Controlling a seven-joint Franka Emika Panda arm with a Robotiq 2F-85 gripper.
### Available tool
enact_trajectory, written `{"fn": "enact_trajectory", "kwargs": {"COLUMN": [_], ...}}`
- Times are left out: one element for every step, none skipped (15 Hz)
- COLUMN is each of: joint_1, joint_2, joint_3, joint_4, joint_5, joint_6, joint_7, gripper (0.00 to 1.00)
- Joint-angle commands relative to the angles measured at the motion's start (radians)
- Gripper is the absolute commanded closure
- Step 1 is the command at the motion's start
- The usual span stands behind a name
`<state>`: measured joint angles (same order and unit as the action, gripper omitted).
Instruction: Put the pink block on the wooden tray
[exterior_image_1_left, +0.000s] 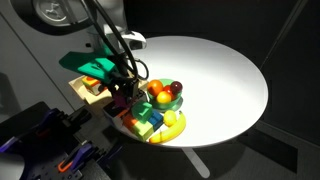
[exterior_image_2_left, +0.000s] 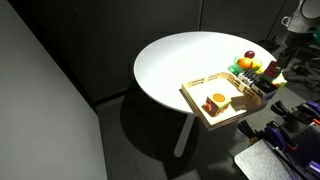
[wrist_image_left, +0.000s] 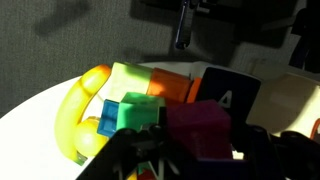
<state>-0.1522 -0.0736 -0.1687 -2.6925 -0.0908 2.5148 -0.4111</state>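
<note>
The pink block (wrist_image_left: 200, 128) fills the middle of the wrist view, between my gripper's (wrist_image_left: 200, 152) two dark fingers, which press on its sides. It is held above a pile of coloured blocks by a yellow banana (wrist_image_left: 72, 118). In an exterior view my gripper (exterior_image_1_left: 125, 97) is low over that pile at the table's near edge, and the pink block itself is visible there. The wooden tray (exterior_image_1_left: 79, 89) lies just beyond the gripper at the table's edge. In an exterior view the tray (exterior_image_2_left: 192, 97) holds an orange-red block (exterior_image_2_left: 215, 101).
Green (wrist_image_left: 136, 112), blue (wrist_image_left: 108, 116), orange (wrist_image_left: 170, 86) and dark lettered (wrist_image_left: 232, 95) blocks crowd below the pink one. A bowl of fruit (exterior_image_1_left: 166, 95) stands next to the pile. The round white table (exterior_image_1_left: 215, 80) stretches away beyond it. Dark equipment stands by the table's edge.
</note>
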Motion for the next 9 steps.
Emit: {"fn": "enact_trajectory", "kwargs": {"joint_1": [0.026, 0.036, 0.047, 0.058, 0.068, 0.078, 0.086, 0.094, 0.103], "joint_2": [-0.058, -0.064, -0.072, -0.080, -0.086, -0.089, -0.091, -0.093, -0.097], "joint_3": [0.030, 0.038, 0.047, 0.057, 0.066, 0.073, 0.082, 0.090, 0.098], "joint_4": [-0.056, -0.065, -0.075, -0.085, -0.091, -0.094, -0.097, -0.100, -0.104], "joint_5": [-0.037, -0.037, -0.035, -0.036, -0.035, -0.034, -0.037, -0.040, -0.040], "joint_6": [0.008, 0.009, 0.009, 0.011, 0.010, 0.007, 0.004, 0.003, 0.000], "joint_7": [0.031, 0.027, 0.023, 0.019, 0.022, 0.022, 0.027, 0.030, 0.028], "gripper": [0.67, 0.67, 0.67, 0.67, 0.67, 0.67, 0.67, 0.67, 0.67]}}
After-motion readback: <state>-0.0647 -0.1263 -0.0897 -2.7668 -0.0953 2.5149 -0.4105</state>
